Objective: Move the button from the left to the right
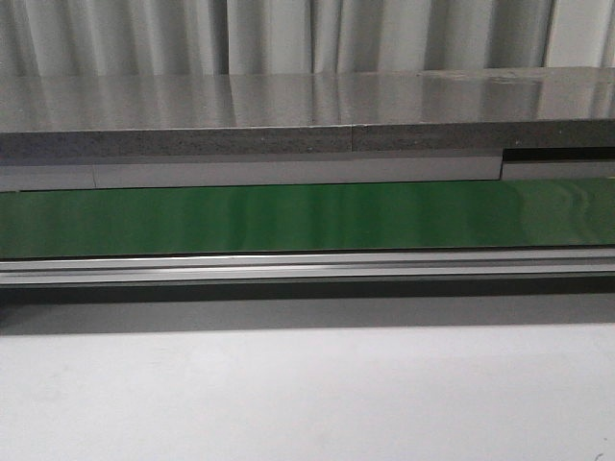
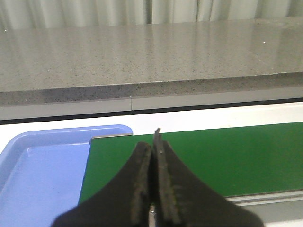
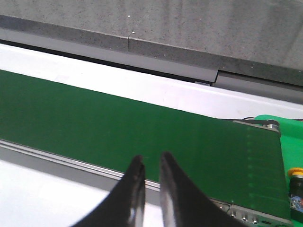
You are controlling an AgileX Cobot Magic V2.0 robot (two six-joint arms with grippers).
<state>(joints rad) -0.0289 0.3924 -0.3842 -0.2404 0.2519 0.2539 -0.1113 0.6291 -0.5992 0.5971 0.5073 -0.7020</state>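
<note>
- Front view, nearest zone: a plain white table surface fills the foreground. No arm or gripper appears in this view.
- Beyond the white surface runs an aluminium rail, then the green conveyor belt, which spans the full width of the view. The belt carries nothing in the front view.
- Farthest back: a grey speckled stone counter with a pale curtain behind it.
- Container: a light blue tray shows only in the left wrist view, just beside the end of the belt. The visible part of the tray holds nothing.
- Left gripper: the two dark fingers are pressed together with no gap and hold nothing. They hang over the belt end, near the tray.
- Right gripper: the fingers stand a narrow slit apart and hold nothing. They hang over the near edge of the belt and its rail.
- The button is seen only in the right wrist view, at the frame edge past the belt's end roller. Its yellow-orange cap and dark body are partly cut off. It is well apart from the right gripper.
- Only the right wrist view shows a bright green surface beyond the belt end. Whether the button rests on it cannot be told.
</note>
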